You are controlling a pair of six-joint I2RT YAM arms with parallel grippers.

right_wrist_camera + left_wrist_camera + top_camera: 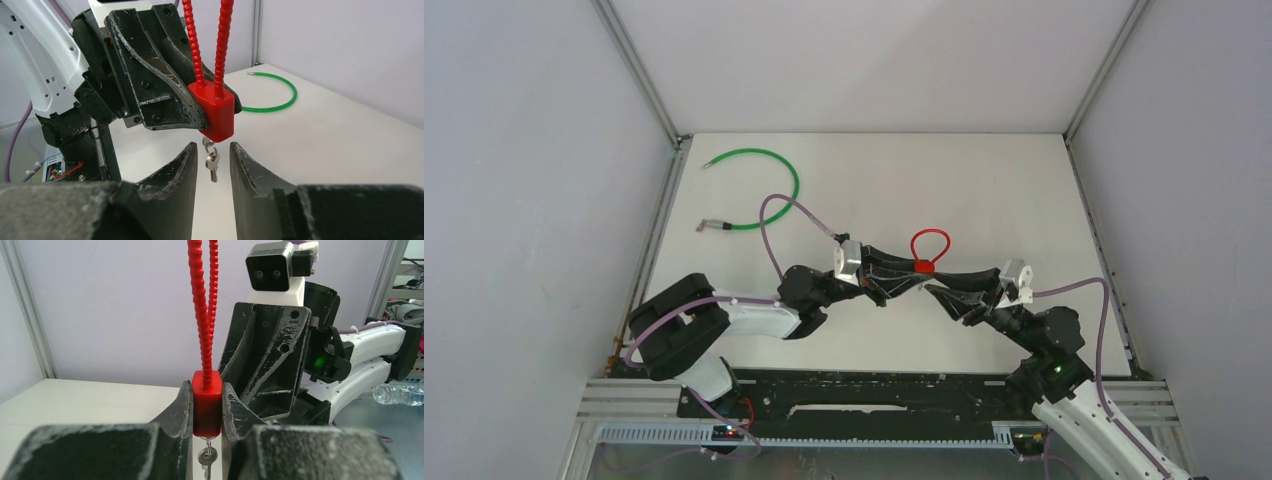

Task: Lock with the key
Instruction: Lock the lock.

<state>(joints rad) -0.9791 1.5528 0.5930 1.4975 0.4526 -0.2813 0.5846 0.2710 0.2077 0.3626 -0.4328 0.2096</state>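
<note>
**Operator:** Where is the lock, and what has hold of it?

**Spotter:** Your left gripper is clamped on the red padlock, one finger pressed flat to each side of the body. It holds the lock up off the table, about mid-table between your two arms. The red shackle loop stands upward and the keys hang free beneath.

**Operator:** And my right side?

**Spotter:** Your right gripper sits just under the lock with its fingers apart, one on either side of the hanging keys. There is a gap on both sides and I see no contact.

**Operator:** How much room do I have?

**Spotter:** You have bare white table beyond the lock and to the right, with walls closing the left, far and right edges. The green cable lies at the far left, well apart from both grippers.

**Operator:** Which view should I trust?

**Spotter:** The top view shows you the loop and both arms meeting, but hides the keys. The right wrist view shows the keys between your fingers. The left wrist view shows the clamp squarely, with only the top of the keys at its bottom edge.
</note>
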